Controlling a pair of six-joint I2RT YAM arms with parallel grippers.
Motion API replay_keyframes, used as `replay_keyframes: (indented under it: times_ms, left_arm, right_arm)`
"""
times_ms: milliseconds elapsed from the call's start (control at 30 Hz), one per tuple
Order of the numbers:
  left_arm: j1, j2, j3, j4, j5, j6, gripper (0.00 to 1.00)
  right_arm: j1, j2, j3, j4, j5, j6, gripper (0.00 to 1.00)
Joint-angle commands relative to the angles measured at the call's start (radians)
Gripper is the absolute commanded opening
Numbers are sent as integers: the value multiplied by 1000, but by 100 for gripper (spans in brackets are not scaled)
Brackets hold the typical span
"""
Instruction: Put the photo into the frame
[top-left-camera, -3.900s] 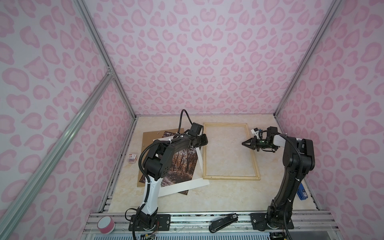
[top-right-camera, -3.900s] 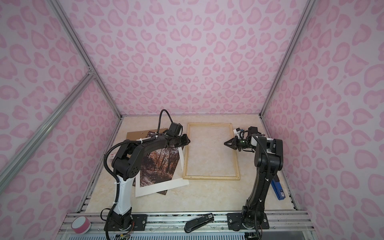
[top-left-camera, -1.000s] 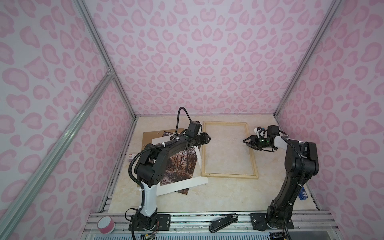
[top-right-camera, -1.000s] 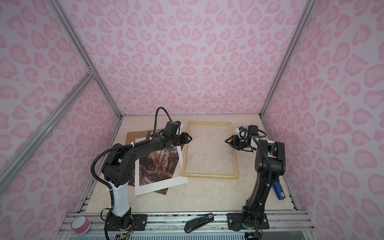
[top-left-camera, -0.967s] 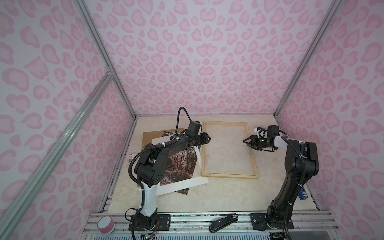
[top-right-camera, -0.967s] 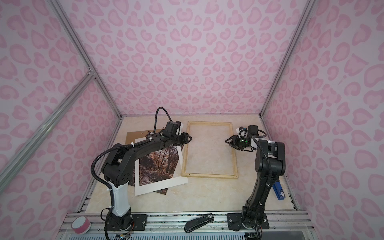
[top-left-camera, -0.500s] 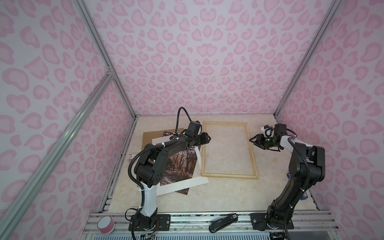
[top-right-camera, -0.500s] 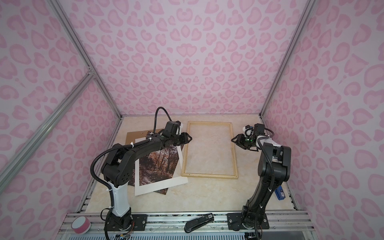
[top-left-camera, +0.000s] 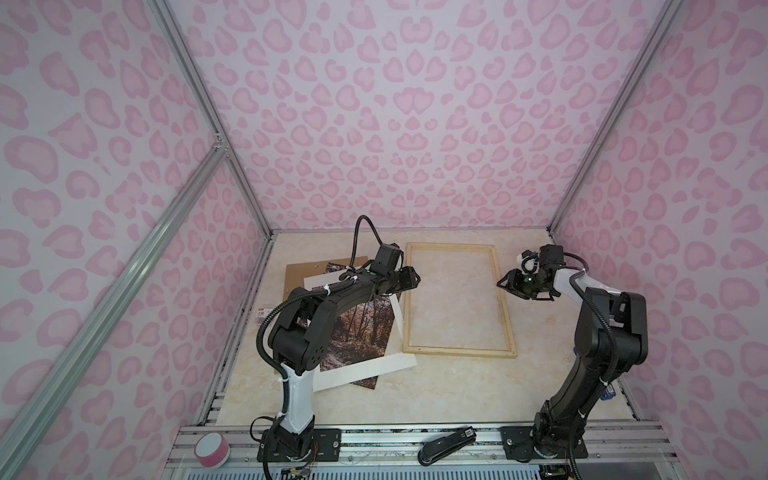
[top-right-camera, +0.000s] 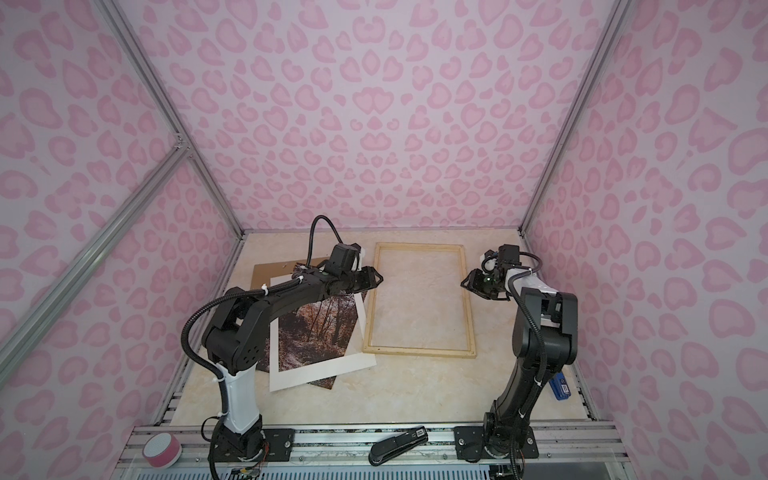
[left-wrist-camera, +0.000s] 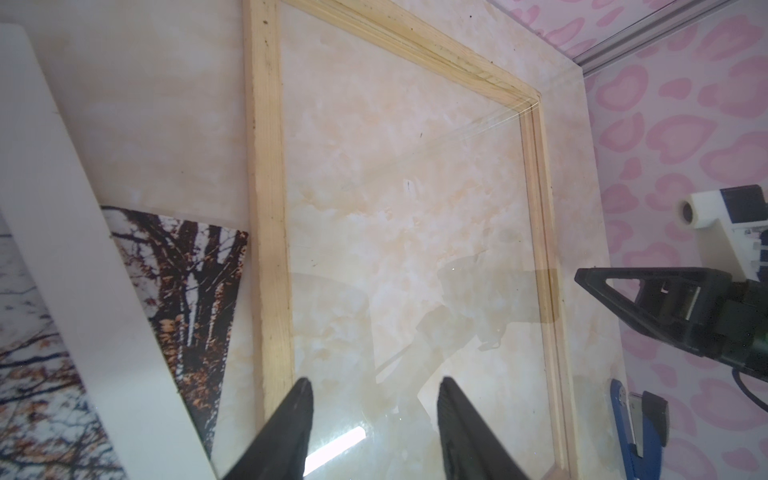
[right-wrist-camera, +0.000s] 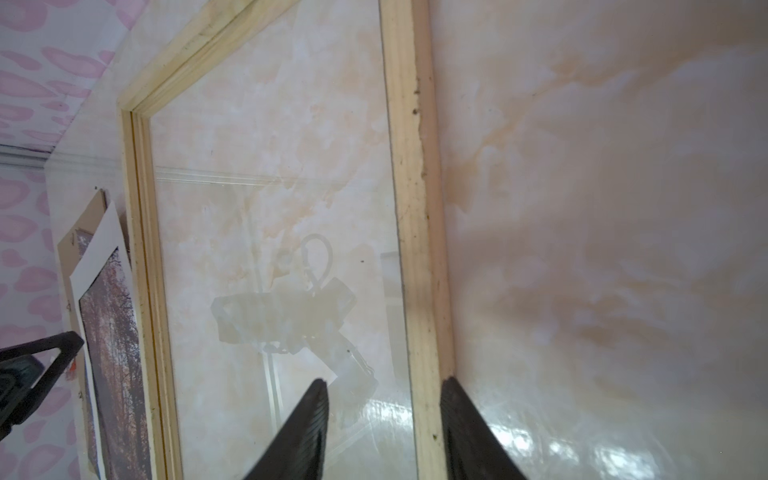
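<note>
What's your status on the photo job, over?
Both open, empty. Left gripper over the frame edge beside the photo; right gripper at the opposite edge. Photo outside the frame, white mat lying on it.

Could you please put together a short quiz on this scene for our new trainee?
1. True or false: the photo lies inside the frame.
2. What lies on top of the photo? A) white mat B) stapler C) brown board
3. Which gripper is nearer the photo?
Key: 1 false; 2 A; 3 the left gripper.
</note>
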Motion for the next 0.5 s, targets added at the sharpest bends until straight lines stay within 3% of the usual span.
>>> replay_keyframes:
  times_ms: [0,200,467]
  left_arm:
    - [2,-23,-3,9,-6,13,51]
    - [2,-24,-2,9,-4,13,51]
    - [2,-25,-3,8,-1,14,51]
  right_arm:
    - [22,28,15,-46,101,-21,43]
    - [80,41,19,-84,285,-24,40]
    - [107,33,4,-76,343,-10,31]
